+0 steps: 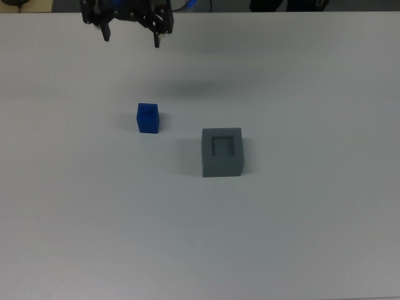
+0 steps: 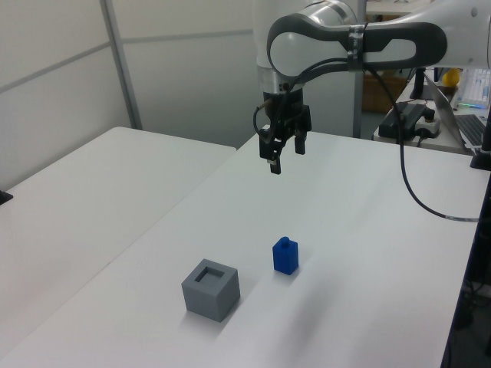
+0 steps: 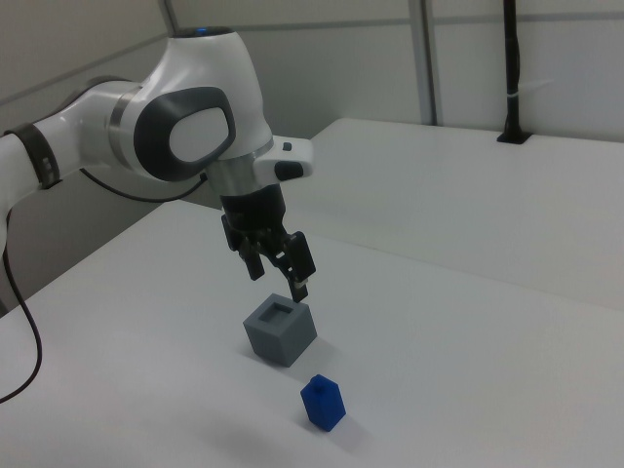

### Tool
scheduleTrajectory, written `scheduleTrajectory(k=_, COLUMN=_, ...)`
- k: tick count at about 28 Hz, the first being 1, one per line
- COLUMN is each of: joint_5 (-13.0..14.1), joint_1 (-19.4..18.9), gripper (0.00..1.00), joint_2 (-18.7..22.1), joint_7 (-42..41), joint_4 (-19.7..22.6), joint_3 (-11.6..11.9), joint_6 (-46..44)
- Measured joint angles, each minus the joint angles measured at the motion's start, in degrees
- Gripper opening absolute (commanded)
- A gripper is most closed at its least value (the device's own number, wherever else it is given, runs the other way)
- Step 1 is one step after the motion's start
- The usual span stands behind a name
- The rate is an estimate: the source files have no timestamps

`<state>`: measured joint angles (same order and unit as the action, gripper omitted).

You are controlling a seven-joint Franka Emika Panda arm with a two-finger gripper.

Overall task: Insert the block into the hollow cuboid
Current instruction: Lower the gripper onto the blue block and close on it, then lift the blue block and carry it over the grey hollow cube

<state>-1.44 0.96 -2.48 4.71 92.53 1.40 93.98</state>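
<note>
Top view shows the gripper (image 1: 132, 37) hanging at the far edge of the white table (image 1: 300, 237), its two black fingers spread wide apart with nothing between them. Left view shows the same gripper (image 2: 281, 157) held well above the surface, fingers pointing down, at the end of the white and dark grey arm (image 2: 345, 38) that reaches in from the left view's upper right. Right view shows the gripper (image 3: 280, 274) in the air, released and empty, with the arm (image 3: 175, 127) coming in from the right view's left.

The block (image 1: 148, 118), a small bright blue piece, stands on the table toward its middle, on the near side of the gripper in the top view and well apart from it. In the left view the block (image 2: 285, 256) shows a small raised nub on its top; in the right view the block (image 3: 323, 403) sits nearest that camera.

The hollow cuboid (image 1: 222, 152), matte grey with a square recess in its top, stands near the block but not touching it, on the top view's right and a little nearer the front edge. Its recess is empty. In the left view the hollow cuboid (image 2: 211, 289) lies to the left view's left of the block; in the right view the hollow cuboid (image 3: 281, 331) stands just beyond the block, and the gripper's fingertips overlap its far side in the picture.

A black cable (image 2: 418, 203) droops from the arm in the left view.
</note>
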Motion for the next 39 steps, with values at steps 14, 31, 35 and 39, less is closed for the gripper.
scheduleTrajectory(k=14, joint_5=0.00, joint_1=1.10, gripper=1.00, joint_2=-1.46, joint_7=-4.72, joint_4=9.00, joint_3=0.35, joint_6=11.98)
scheduleTrajectory(k=31, joint_5=-1.02, joint_1=0.08, gripper=0.96, joint_2=-12.39, joint_7=-5.01, joint_4=16.15, joint_3=-0.27, joint_6=21.39)
scheduleTrajectory(k=35, joint_5=-1.45, joint_1=0.08, gripper=0.63, joint_2=-14.23, joint_7=-3.49, joint_4=16.08, joint_3=-0.27, joint_6=22.93)
scheduleTrajectory(k=39, joint_5=-1.46, joint_1=0.08, gripper=0.41, joint_2=-14.50, joint_7=-2.49, joint_4=15.94, joint_3=-0.29, joint_6=23.06)
